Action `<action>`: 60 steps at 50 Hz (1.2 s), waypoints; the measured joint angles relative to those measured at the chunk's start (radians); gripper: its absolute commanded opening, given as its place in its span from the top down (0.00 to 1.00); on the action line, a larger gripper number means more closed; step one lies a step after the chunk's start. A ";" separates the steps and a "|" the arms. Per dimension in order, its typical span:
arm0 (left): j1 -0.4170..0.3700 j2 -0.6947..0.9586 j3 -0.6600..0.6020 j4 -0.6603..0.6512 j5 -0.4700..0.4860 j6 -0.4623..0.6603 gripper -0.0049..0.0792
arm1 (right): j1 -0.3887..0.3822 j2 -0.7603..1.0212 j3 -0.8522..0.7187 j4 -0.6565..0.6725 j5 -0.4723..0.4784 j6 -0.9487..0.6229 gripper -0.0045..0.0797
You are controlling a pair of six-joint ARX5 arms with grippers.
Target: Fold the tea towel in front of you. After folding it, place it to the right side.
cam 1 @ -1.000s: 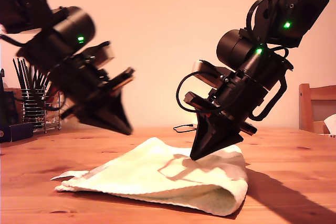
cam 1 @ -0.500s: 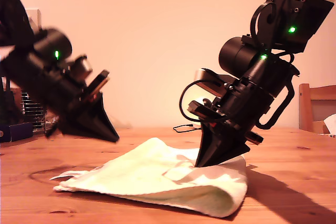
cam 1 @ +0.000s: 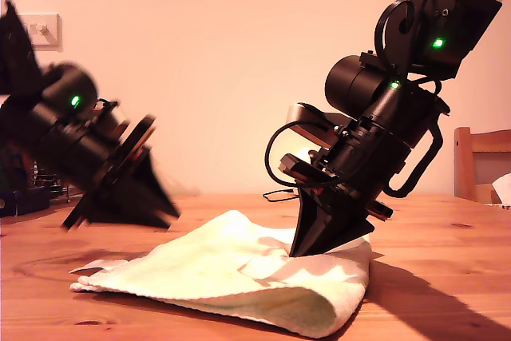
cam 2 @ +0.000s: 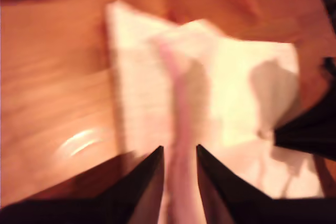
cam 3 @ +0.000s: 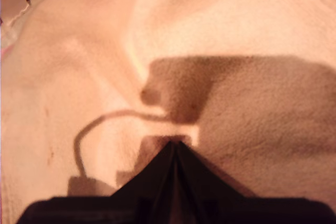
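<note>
Soft terry tea towel [cam 1: 239,277] folded on wood table [cam 1: 447,237], my second gripper [cam 1: 307,249] clenched – tip on cloth, my first gripper [cam 2: 179,153] parted – holding nothing.

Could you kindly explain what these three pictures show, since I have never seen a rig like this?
Two robot arms work over a wooden table. One picture is from a camera standing apart; the other two ride on the grippers and look along their black fingers. A cream tea towel, partly folded, lies on the table. My second gripper is shut, its tip pressed on the towel. My first gripper hangs open just above the towel's other end, holding nothing; it is blurred.
</note>
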 measured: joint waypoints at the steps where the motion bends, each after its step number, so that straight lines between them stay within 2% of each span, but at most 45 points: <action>1: 0.001 0.008 0.000 0.001 0.005 -0.001 0.74 | 0.000 0.000 0.000 0.000 0.000 0.000 0.96; 8: -0.008 0.030 0.000 0.018 0.026 -0.025 0.74 | 0.003 0.000 0.000 0.000 0.000 0.000 0.96; 14: -0.019 0.030 0.000 0.046 0.045 -0.051 0.68 | 0.005 0.000 0.000 0.000 0.001 0.000 0.96; 24: -0.021 0.034 0.000 0.050 0.077 -0.064 0.67 | 0.005 0.000 0.000 0.001 0.000 0.000 0.96; 28: -0.022 0.047 0.000 0.053 0.081 -0.067 0.64 | 0.005 0.000 0.000 0.002 0.000 0.000 0.96; 47: -0.042 0.064 0.025 0.052 0.094 -0.076 0.65 | 0.005 0.000 0.000 0.006 0.001 0.000 0.96; 53: -0.072 0.082 0.055 0.050 0.111 -0.080 0.72 | 0.005 0.000 0.000 0.007 0.001 0.000 0.96; 60: -0.109 0.088 0.071 0.044 0.111 -0.081 0.91 | 0.006 0.000 0.000 0.008 0.001 0.000 0.96</action>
